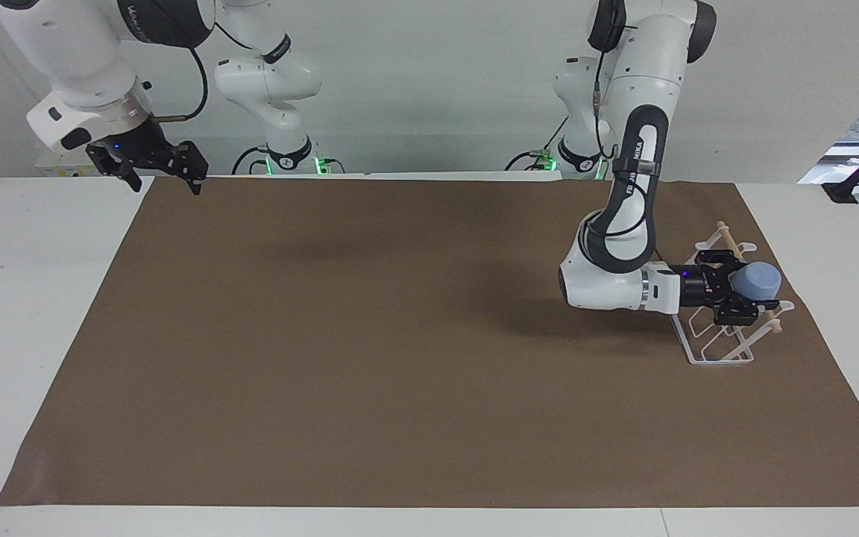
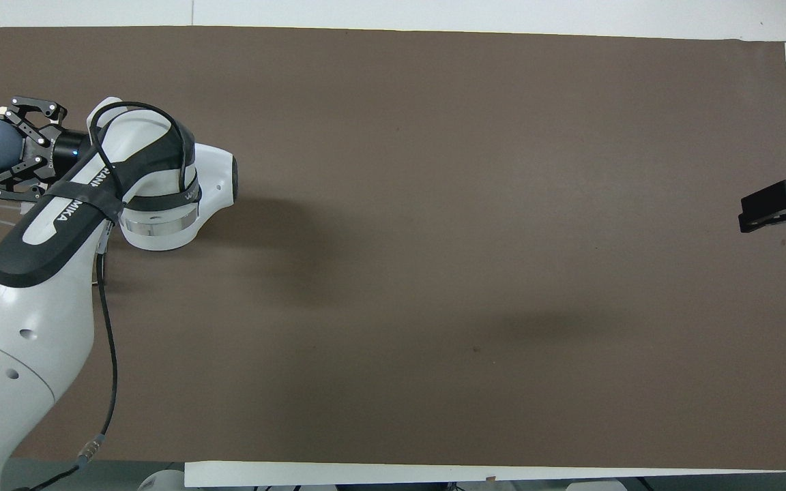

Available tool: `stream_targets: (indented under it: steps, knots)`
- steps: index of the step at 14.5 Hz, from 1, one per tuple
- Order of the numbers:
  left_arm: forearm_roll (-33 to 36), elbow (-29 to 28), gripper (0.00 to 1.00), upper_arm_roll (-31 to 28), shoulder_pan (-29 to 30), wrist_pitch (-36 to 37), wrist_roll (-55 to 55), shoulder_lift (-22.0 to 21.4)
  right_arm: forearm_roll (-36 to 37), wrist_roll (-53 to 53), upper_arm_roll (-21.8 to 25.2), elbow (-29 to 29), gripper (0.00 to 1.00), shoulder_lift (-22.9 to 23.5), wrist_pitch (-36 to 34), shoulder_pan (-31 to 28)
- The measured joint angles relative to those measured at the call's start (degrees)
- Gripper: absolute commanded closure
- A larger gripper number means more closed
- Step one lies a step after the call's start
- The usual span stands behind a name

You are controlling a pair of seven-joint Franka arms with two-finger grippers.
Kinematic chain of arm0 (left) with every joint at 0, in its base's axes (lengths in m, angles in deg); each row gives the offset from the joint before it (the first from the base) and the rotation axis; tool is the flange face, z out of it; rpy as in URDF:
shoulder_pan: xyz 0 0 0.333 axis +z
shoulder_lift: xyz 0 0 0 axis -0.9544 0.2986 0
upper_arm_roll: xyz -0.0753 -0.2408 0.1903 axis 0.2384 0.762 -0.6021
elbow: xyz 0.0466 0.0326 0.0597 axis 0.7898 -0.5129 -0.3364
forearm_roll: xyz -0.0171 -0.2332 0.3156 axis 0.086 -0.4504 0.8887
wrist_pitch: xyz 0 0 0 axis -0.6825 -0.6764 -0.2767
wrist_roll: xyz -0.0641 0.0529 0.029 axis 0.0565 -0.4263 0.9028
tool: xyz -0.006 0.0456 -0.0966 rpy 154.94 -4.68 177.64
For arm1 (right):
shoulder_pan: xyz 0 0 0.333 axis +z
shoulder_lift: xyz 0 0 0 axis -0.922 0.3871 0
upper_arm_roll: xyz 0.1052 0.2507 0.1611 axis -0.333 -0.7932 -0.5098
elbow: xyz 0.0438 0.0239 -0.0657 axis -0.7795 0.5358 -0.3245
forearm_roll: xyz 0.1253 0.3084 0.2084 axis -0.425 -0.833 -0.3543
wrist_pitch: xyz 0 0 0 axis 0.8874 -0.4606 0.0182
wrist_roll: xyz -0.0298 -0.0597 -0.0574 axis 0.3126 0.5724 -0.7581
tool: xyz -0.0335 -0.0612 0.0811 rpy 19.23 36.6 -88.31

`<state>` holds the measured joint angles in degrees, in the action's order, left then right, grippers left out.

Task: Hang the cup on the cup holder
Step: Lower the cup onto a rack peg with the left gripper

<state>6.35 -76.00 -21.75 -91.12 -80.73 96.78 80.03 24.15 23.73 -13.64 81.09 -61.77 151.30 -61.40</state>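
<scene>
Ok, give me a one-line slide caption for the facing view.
Left end effector holds the blue cup sideways over the white wire cup holder; right end effector waits.

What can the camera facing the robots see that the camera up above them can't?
Only the facing view shows the cup holder's looped prongs and base, plus both arms standing up from their bases. Only the overhead view shows the left arm's top side, covering most of the holder. Both show the left gripper holding the blue cup over the holder's wooden rod, and the right gripper waiting at the right arm's end of the table.

Robot lab (Franka arms (image 1: pixel 627 149), bare walls).
</scene>
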Motion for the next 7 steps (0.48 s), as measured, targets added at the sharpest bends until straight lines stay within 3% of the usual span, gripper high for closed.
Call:
stream_targets:
  steps: [3,4,5,7]
  knots:
    - [-1.1,0.4,0.98,0.1,0.0,-3.1,2.7,1.8,0.0,0.3,0.0,-0.4,0.01,0.0,-0.1,-0.5]
    - [-1.4,0.4,0.72,0.1,0.0,-4.1,3.3,2.2,0.0,0.3,-0.1,-0.4,0.01,0.0,-0.1,-0.5]
    - [-2.1,0.4,0.01,0.1,0.0,-5.2,3.7,2.5,0.0,0.3,-0.2,-0.4,0.01,0.0,-0.1,-0.5]
    - [-3.0,0.4,0.0,-0.1,0.6,-9.5,3.9,2.7,0.0,0.3,-0.2,-0.4,0.01,0.0,-0.1,-0.5]
